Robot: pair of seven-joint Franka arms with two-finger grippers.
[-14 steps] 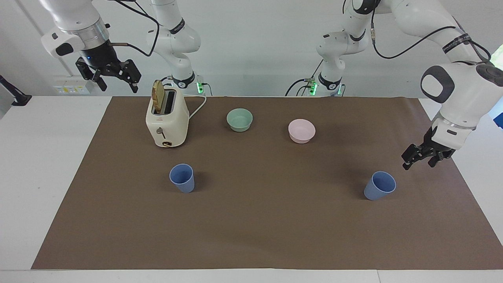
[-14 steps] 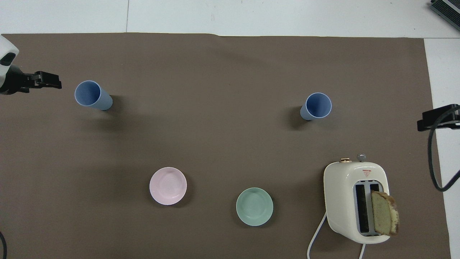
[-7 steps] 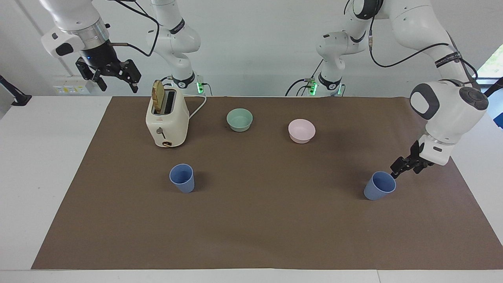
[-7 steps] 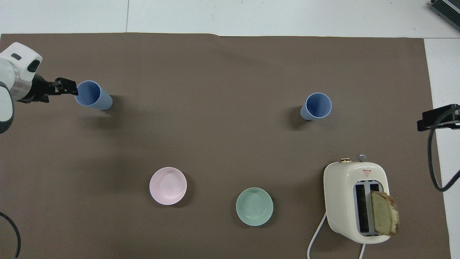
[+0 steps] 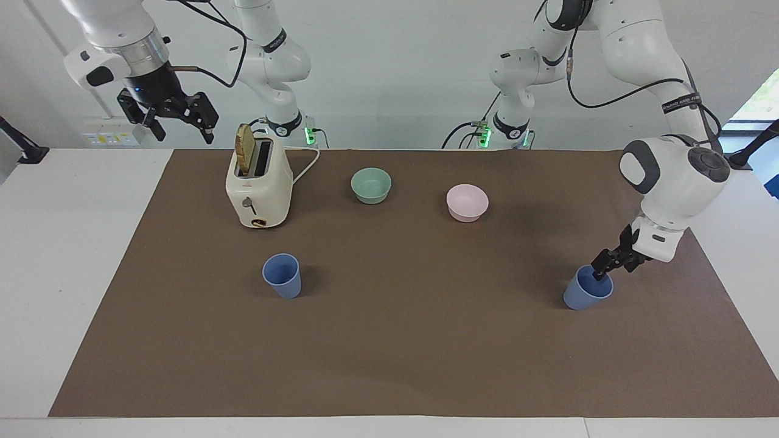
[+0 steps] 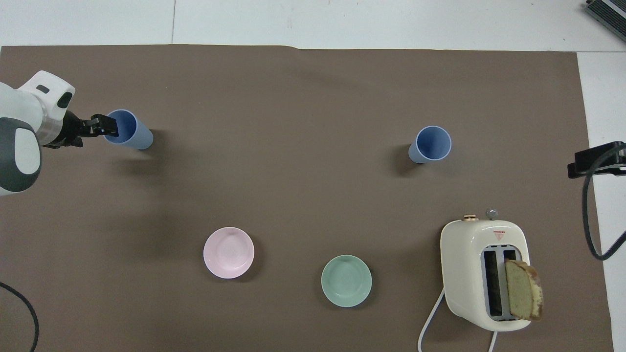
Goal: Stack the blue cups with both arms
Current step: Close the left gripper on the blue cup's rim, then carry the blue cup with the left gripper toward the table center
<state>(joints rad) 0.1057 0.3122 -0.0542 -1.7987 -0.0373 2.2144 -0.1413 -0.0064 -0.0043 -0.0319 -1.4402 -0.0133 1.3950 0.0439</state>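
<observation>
Waiting high above the white surface (image 5: 73, 243) near the toaster (image 5: 258, 188), the right tool (image 5: 167, 118) hangs with its fingers spread, holding nothing. Farther from the robots stand the two upright blue cups, well apart: one cup (image 5: 282, 275) toward the right arm's end, the other cup (image 5: 587, 288) toward the left arm's end. The left tool (image 5: 602, 269) sits at that cup's rim; whether it grips I cannot tell. Light, stiff, smooth plastic, probably; pinching the rim wall seems best.
</observation>
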